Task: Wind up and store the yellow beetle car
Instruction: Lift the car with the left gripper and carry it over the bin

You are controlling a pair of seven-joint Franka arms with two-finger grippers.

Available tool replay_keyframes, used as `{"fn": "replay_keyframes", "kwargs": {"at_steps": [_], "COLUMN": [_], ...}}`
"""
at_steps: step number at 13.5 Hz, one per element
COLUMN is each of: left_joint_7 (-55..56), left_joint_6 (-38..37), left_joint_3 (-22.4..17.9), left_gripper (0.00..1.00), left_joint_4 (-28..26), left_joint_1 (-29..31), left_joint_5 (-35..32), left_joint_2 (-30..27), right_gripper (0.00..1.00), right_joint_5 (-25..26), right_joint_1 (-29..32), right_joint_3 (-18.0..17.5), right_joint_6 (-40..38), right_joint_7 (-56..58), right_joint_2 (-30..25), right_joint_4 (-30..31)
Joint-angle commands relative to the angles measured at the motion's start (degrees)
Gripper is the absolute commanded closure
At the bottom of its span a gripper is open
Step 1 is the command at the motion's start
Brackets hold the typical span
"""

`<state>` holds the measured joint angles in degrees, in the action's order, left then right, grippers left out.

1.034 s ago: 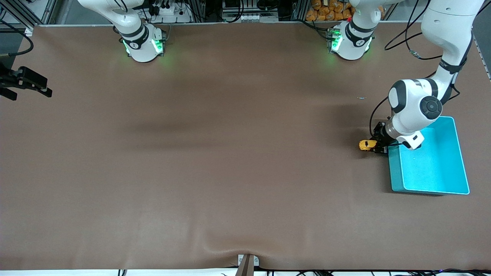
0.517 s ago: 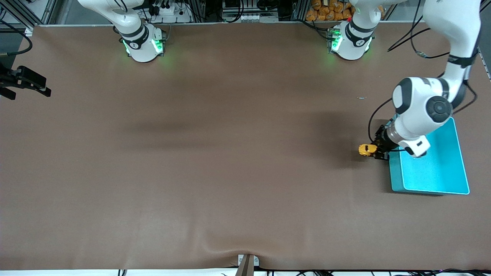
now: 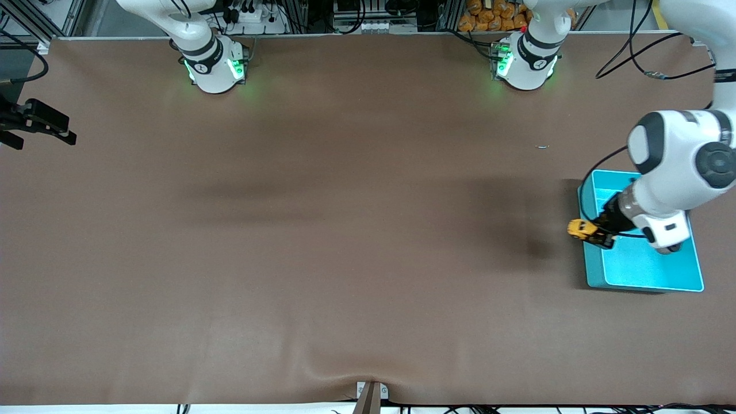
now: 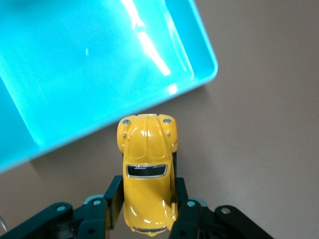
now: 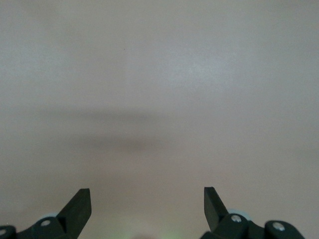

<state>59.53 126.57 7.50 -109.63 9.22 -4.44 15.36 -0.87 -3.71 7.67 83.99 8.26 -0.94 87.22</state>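
Observation:
The yellow beetle car is a tiny rounded toy with dark windows. My left gripper is shut on it and holds it in the air over the teal bin's rim, on the side toward the right arm's end. In the left wrist view the car sits lengthwise between the dark fingers of the left gripper, its nose pointing at the bin's corner. Nothing lies in the teal bin. The right gripper hangs open over bare brown table.
The bin stands at the left arm's end of the table. A small pale scrap lies between the bin and the left arm's base. The black right gripper juts in at the right arm's end. The table cover bulges at the front edge.
My left gripper has lifted the car from the table beside the bin and carried it toward the bin's rim. The left arm swung toward its own end of the table. The right arm waits.

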Motion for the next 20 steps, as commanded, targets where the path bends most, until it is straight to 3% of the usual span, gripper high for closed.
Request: {"fn": "replay_keyframes", "kwargs": {"at_steps": [1,10,17,20], "left_joint_7": [-11.06,-50.88,-72.08,-74.83], "left_joint_6": [-1.59,-1.15,1.39,2.62], "left_joint_3": [0.41,0.41,0.68,0.68], "left_gripper": [1.0,1.0,1.0,1.0], "left_joint_4": [2.84,3.81,2.23,1.09], "left_joint_1": [4.13,10.99,14.95,15.57], "left_joint_5": [-4.5,-5.31,-4.79,-4.61], "left_joint_2": [1.95,4.85,6.26,7.49], "right_gripper": [0.0,0.0,0.0,0.0], "right_joint_5": [0.96,1.13,1.84,1.84], "right_joint_1": [-0.42,-0.33,-0.42,-0.33], "right_joint_3": [0.33,0.42,0.24,0.24], "right_joint_6": [-0.84,-1.46,-1.63,-1.9], "right_joint_7": [-0.08,-0.08,-1.22,-1.22], "right_joint_2": [-0.82,-0.82,-0.82,-0.82], "right_joint_4": [-0.12,-0.13,-0.12,-0.12]}}
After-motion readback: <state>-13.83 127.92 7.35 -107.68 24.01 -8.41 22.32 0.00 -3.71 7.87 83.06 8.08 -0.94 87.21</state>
